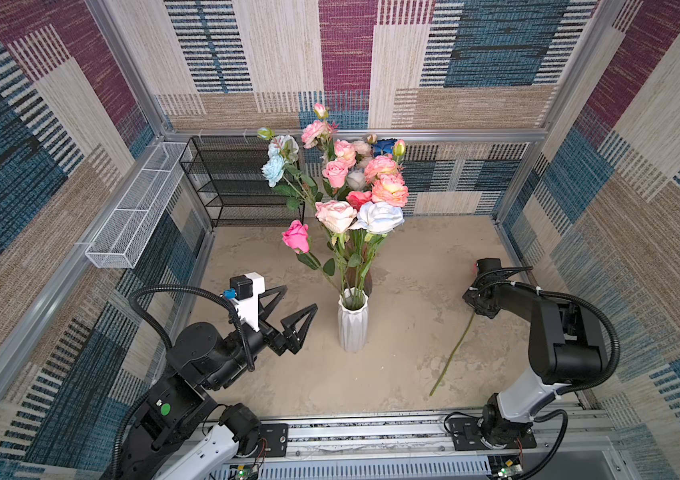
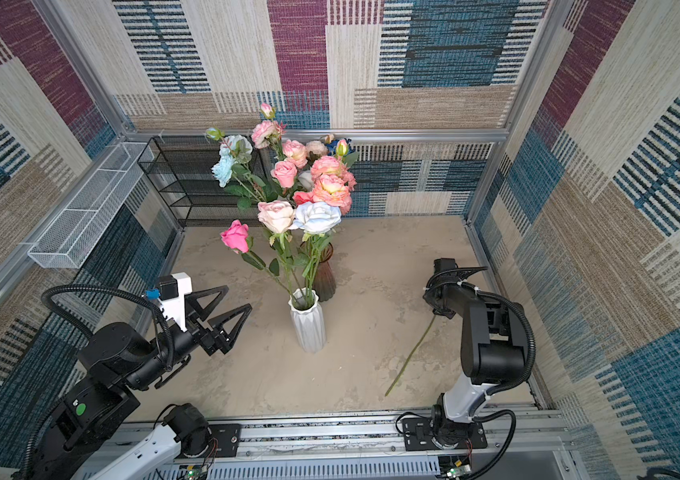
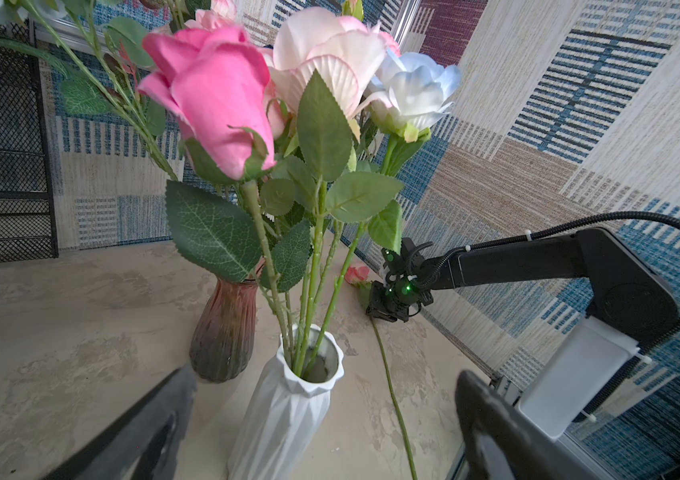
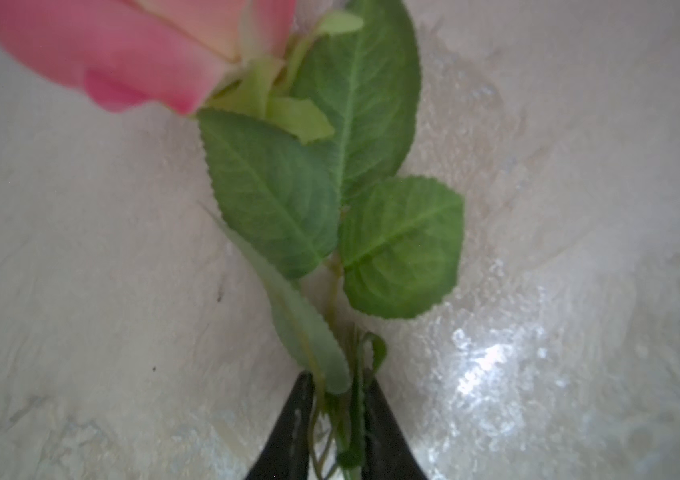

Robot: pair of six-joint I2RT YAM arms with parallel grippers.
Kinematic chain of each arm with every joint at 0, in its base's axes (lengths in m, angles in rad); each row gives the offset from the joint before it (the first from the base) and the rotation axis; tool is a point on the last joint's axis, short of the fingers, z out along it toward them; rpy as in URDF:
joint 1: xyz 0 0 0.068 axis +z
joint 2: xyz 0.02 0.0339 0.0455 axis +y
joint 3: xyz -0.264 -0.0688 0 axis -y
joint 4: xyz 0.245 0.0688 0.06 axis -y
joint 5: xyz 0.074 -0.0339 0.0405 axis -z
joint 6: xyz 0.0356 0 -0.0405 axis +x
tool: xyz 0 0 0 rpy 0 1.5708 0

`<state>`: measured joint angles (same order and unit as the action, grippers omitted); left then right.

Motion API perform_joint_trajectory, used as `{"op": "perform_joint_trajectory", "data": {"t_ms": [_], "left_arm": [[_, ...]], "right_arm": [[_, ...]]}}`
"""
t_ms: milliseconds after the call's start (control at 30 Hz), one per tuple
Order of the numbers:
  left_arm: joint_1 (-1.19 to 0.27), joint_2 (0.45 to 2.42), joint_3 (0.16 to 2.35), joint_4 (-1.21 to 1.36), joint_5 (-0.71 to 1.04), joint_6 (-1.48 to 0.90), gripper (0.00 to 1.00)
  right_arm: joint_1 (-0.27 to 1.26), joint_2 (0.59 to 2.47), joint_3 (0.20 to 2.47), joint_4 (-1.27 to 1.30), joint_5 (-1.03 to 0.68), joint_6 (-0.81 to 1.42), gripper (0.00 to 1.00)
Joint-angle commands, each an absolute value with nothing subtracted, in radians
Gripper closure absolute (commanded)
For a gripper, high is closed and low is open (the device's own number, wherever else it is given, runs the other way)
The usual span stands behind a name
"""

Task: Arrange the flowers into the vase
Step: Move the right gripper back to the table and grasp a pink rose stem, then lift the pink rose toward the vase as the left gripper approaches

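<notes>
Top views: left gripper (image 1: pixel 301 296) spread wide, empty, near the white faceted vase (image 1: pixel 352 322) holding three roses (image 1: pixel 335 216). Loose rose (image 1: pixel 452 357): thin stem on the mottled table (image 1: pixel 392 382), bloom hidden under the right arm (image 1: pixel 537 307).
Left wrist: ribbed brown glass vase (image 3: pixel 226 328), its blooms cut off.
Right wrist: right gripper (image 4: pixel 340 386) pinching the serrated-leaved stem; pink bloom blurred.

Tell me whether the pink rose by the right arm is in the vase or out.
Out. The pink rose lies on the table, apart from the white vase, with the right tool shut on its stem.
</notes>
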<state>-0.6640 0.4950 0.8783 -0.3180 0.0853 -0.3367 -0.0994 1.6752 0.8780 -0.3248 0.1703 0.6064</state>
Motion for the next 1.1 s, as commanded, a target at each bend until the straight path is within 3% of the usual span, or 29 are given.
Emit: {"op": "perform_joint_trajectory", "data": {"t_ms": [0, 167, 500, 833, 1067], "left_arm": [[-0.664, 0.495, 0.876, -0.27, 0.086, -0.314, 0.01], [-0.664, 0.503, 0.878, -0.275, 0.084, -0.314, 0.01], [-0.664, 0.533, 0.882, -0.282, 0.067, -0.318, 0.01], [-0.664, 0.558, 0.915, -0.293, 0.076, -0.328, 0.01], [-0.664, 0.564, 0.976, -0.311, 0.177, -0.31, 0.01]], "right_arm": [[-0.097, 1.679, 0.872, -0.321, 0.082, 0.596, 0.88], [-0.066, 1.619, 0.869, -0.286, 0.06, 0.569, 1.0], [0.086, 1.361, 0.886, -0.223, 0.032, 0.532, 1.0], [0.147, 1.025, 0.896, -0.116, -0.205, 0.466, 1.0], [0.153, 0.832, 0.878, 0.06, -0.508, 0.466, 1.0]]}}
